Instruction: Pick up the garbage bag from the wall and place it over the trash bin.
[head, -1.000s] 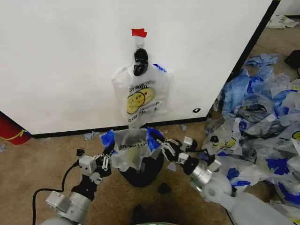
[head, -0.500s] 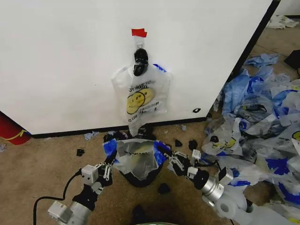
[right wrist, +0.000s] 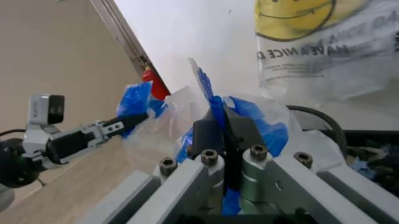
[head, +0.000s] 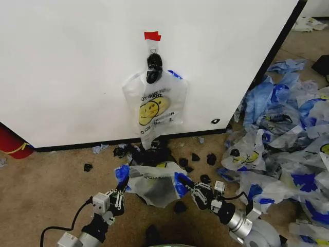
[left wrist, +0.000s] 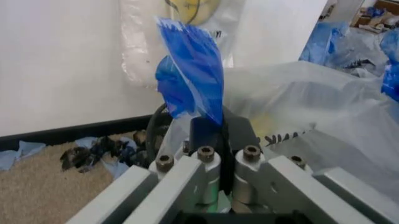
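The garbage bag is stretched open between my two grippers, low over the carpet in front of the wall. It is whitish and see-through, with blue handles. My left gripper is shut on the left blue handle. My right gripper is shut on the right blue handle. The trash bin sits under the bag and is mostly covered by it in the head view. Its black rim shows just behind the left fingers, and a curve of that rim also shows in the right wrist view.
A second smiley bag hangs on the white wall from a black hook under red tape. Black scraps litter the carpet by the wall. A heap of blue-and-clear bags fills the right side. A red cylinder stands at far left.
Both grippers have come down and back toward me, drawing the open bag from above the bin down over it. The black scraps behind are now uncovered.
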You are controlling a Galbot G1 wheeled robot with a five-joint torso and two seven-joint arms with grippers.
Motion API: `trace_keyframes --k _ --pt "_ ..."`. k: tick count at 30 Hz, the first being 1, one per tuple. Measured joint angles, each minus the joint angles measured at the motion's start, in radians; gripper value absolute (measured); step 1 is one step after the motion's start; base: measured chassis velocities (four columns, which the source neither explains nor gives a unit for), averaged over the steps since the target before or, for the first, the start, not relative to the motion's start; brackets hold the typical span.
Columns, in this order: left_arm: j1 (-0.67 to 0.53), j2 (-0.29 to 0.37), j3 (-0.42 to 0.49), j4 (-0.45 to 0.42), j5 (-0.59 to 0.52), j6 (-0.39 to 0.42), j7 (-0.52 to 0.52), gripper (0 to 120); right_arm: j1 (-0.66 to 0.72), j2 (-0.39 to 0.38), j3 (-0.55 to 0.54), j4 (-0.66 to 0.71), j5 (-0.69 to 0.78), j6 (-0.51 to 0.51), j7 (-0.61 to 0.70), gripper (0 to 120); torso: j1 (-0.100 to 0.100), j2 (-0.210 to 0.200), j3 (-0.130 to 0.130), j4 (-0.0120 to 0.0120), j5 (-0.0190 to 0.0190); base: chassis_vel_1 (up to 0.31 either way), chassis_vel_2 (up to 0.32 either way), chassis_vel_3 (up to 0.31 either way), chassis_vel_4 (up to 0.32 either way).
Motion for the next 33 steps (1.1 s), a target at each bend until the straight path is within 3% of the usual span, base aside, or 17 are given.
trace_keyframes --k 20,33 --pt "-0.03 -0.036 0.112 0.123 0.058 -0.032 0.022 0 -0.03 0.019 0.013 -0.056 -0.043 0.012 0.008 0 0.0 0.0 0.0 0.0 0.0 0.0 0.0 0.0 0.0" --pt "-0.039 -0.038 0.127 0.137 0.066 -0.045 0.017 0 -0.027 0.027 0.01 -0.082 -0.074 0.017 0.018 0 0.0 0.0 0.0 -0.0001 0.0 0.0 0.0 0.0 0.0"
